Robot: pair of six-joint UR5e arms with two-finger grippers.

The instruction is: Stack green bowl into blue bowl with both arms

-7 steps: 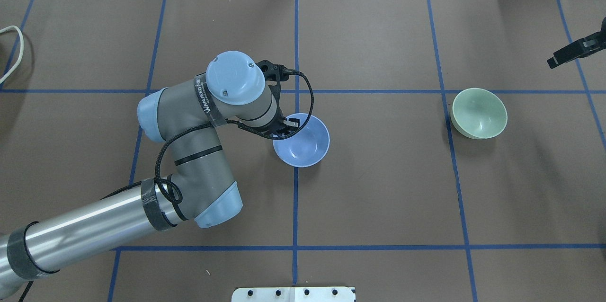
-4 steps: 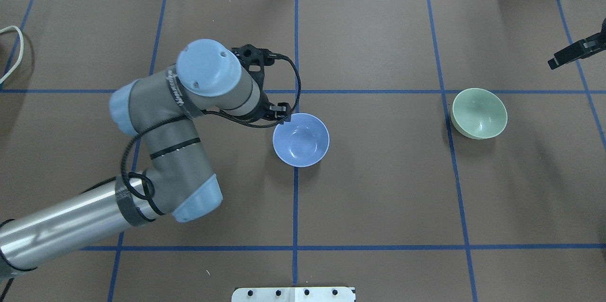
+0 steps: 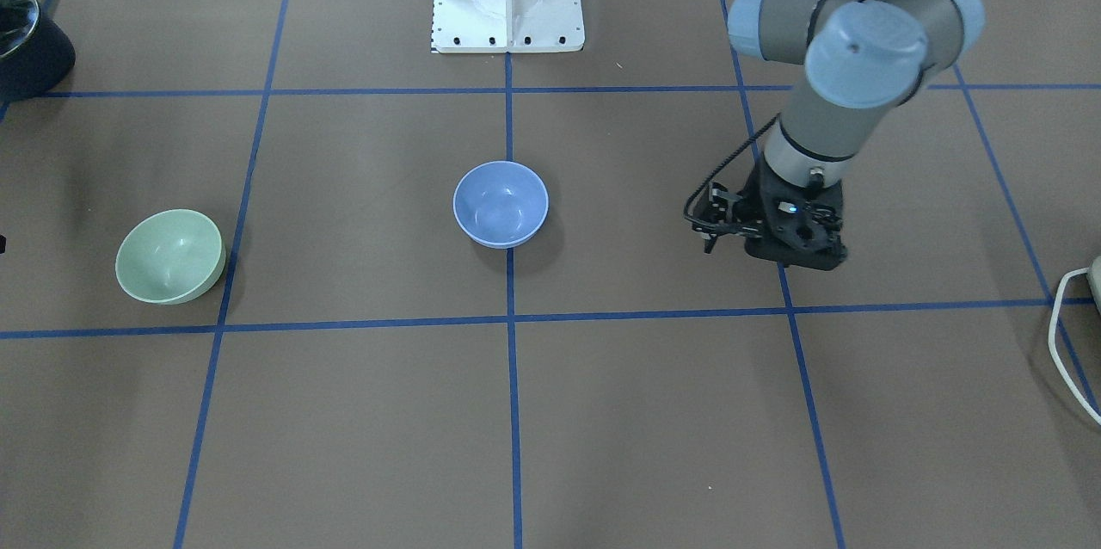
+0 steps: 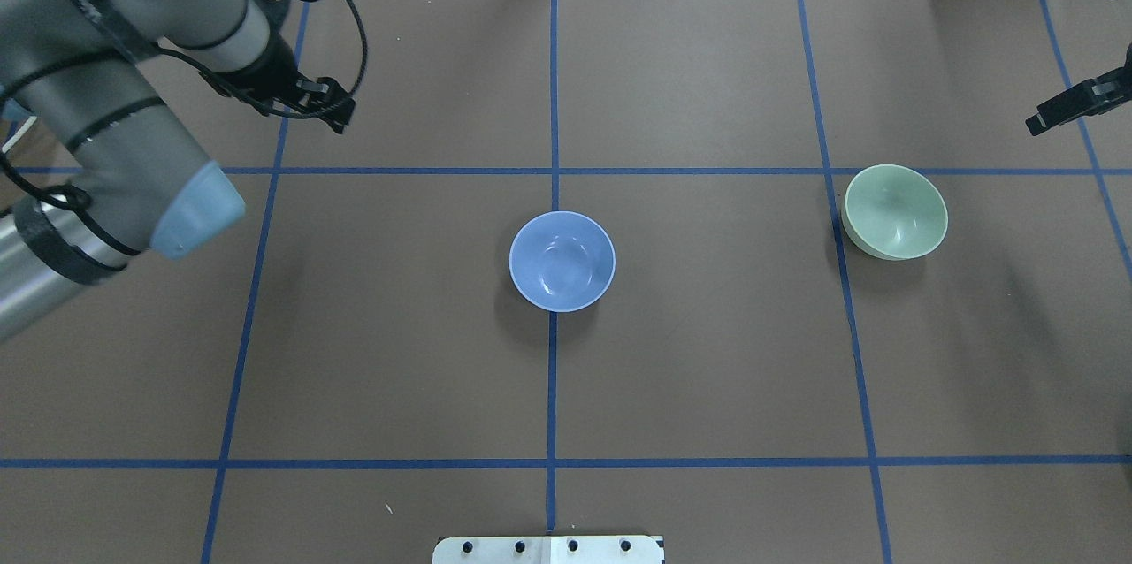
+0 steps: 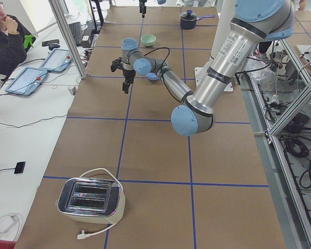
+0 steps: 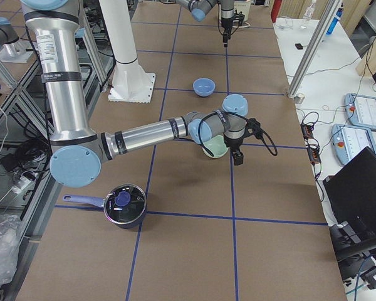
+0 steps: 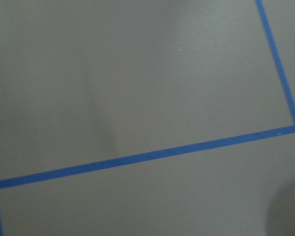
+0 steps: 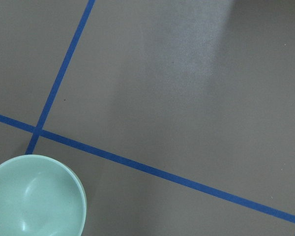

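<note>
The blue bowl (image 4: pixel 562 261) stands upright at the table's centre on a tape line, with nothing near it; it also shows in the front view (image 3: pixel 501 203). The green bowl (image 4: pixel 895 211) stands upright on the right side, and its rim shows in the right wrist view (image 8: pixel 34 196). My left gripper (image 4: pixel 336 111) hangs empty over bare table far left of the blue bowl, its fingers apart. My right gripper (image 4: pixel 1036 120) is at the right edge, beyond the green bowl and apart from it. It shows edge-on, so I cannot tell its state.
The white base plate (image 4: pixel 548 549) is at the near edge. A toaster (image 5: pixel 92 199) with a white cord sits at the left end. A dark pot (image 6: pixel 124 205) sits at the right end. A person (image 5: pixel 2 31) and tablets are beside the table.
My left gripper has let go of the blue bowl's rim and moved up and far to the left. The blue bowl stays at the centre. The right gripper has barely moved.
</note>
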